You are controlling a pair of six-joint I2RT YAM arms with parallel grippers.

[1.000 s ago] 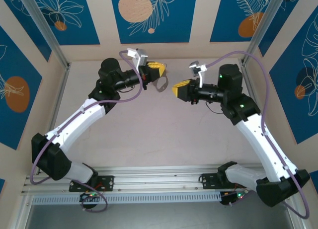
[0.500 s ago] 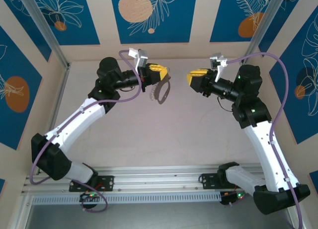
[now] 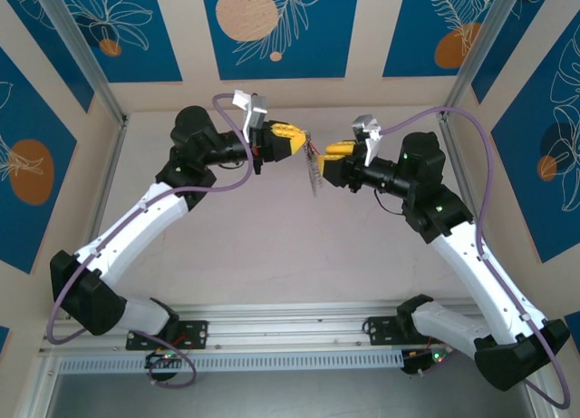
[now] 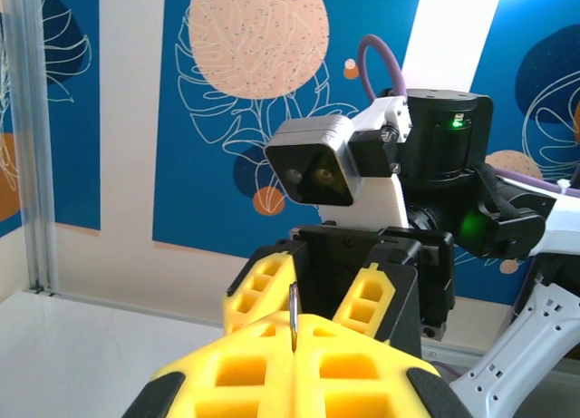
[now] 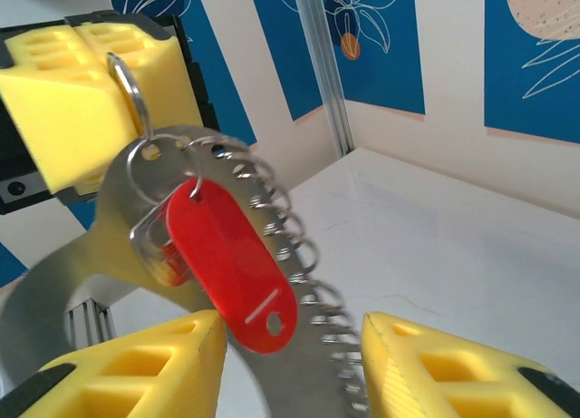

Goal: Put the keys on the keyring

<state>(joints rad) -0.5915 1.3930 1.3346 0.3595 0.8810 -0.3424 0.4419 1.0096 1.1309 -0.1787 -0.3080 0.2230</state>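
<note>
While blue leaf-print walls [image 3: 272, 28] enclose the pale table [image 3: 272, 246], left claw [image 3: 302, 139] clenched on keyring [image 5: 54, 291], right claw [image 3: 326, 161] parted.

No legible text, label, brand, number or sign on anything in view.

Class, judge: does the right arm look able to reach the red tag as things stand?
Probably yes: the red tag hangs free just before the right arm's open jaws, nothing between.
</note>
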